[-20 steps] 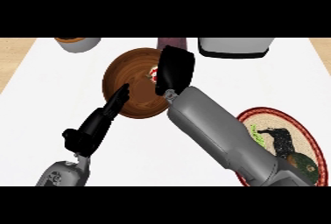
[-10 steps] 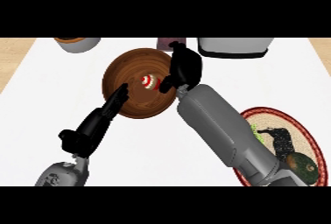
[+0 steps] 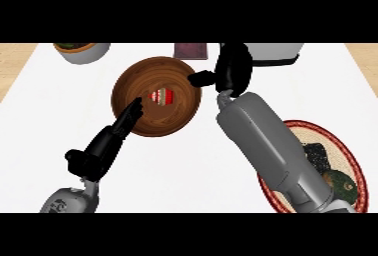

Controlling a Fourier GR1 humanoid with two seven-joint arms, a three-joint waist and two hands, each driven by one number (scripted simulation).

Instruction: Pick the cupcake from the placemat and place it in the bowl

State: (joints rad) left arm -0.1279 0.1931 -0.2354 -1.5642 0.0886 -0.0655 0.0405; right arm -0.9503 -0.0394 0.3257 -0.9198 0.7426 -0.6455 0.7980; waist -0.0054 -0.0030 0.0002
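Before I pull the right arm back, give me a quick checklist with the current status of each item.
1. Cupcake inside the bowl: ok, it sits near the middle of the bowl's floor.
2. Right hand free of the cupcake: ok, it is at the bowl's right rim, apart from the cupcake.
3. Right hand holds nothing else: ok, its fingers are visible and empty.
4. Left hand out of the way: not ok, its straight fingers lie over the bowl's left rim, pointing toward the cupcake.
5. Placemat free of the cupcake: ok, though the right forearm hides part of it.
6. Cupcake upright: cannot tell from this angle.
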